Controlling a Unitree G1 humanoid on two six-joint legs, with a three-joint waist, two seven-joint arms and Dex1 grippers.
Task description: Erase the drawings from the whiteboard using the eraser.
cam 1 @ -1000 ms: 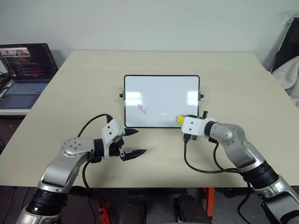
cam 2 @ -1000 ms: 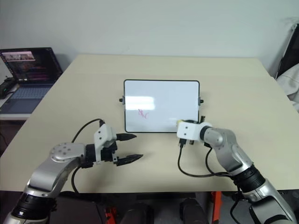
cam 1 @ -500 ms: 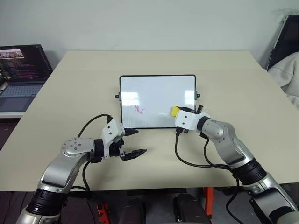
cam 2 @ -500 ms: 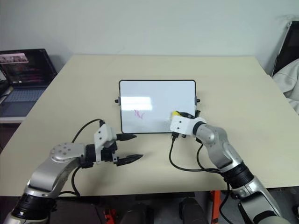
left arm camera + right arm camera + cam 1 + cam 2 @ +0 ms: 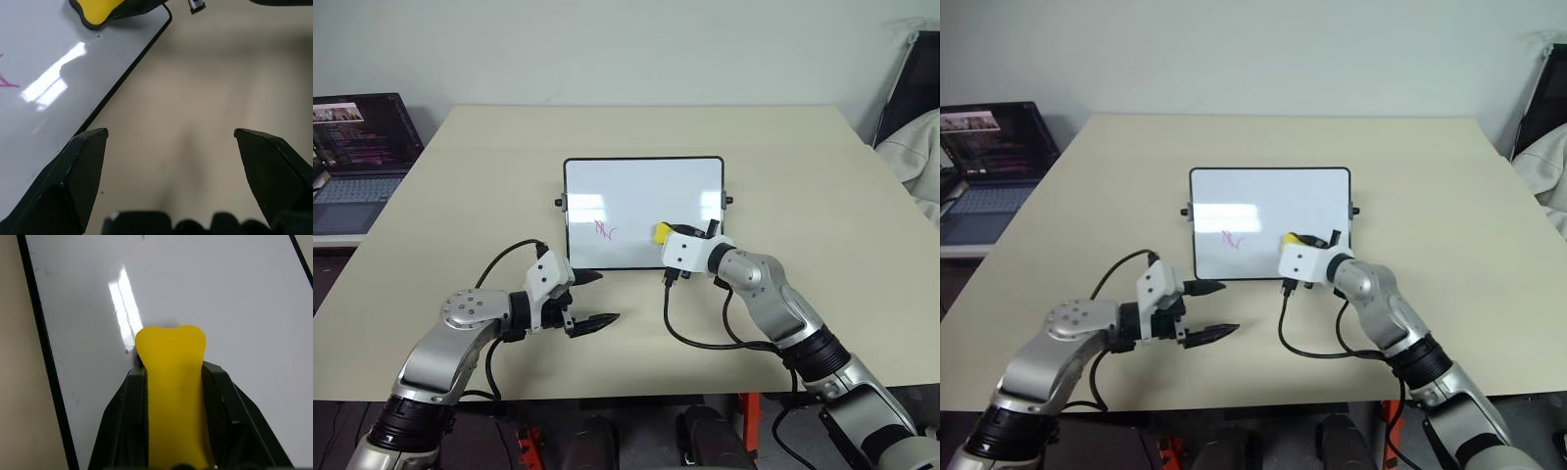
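The whiteboard [image 5: 642, 211] stands upright in the middle of the table, white with a thin black frame. One pink-red drawing [image 5: 605, 230] marks its lower left area. My right gripper [image 5: 668, 240] is shut on the yellow eraser [image 5: 661, 232], whose tip rests over the board's lower middle, to the right of the scribble. In the right wrist view the eraser [image 5: 172, 382] sits between the two black fingers in front of the glossy board. My left gripper [image 5: 596, 299] stands open over bare table just in front of the board's lower left corner, holding nothing.
An open laptop [image 5: 357, 162] sits on a side surface at the far left. A dark chair with pale fabric [image 5: 913, 137] stands at the right edge. Black cables loop from both wrists onto the beige table [image 5: 803, 186].
My right gripper has carried the eraser leftward across the board's lower part, closer to the scribble. The left arm has stayed still. The camera shifted slightly early on.
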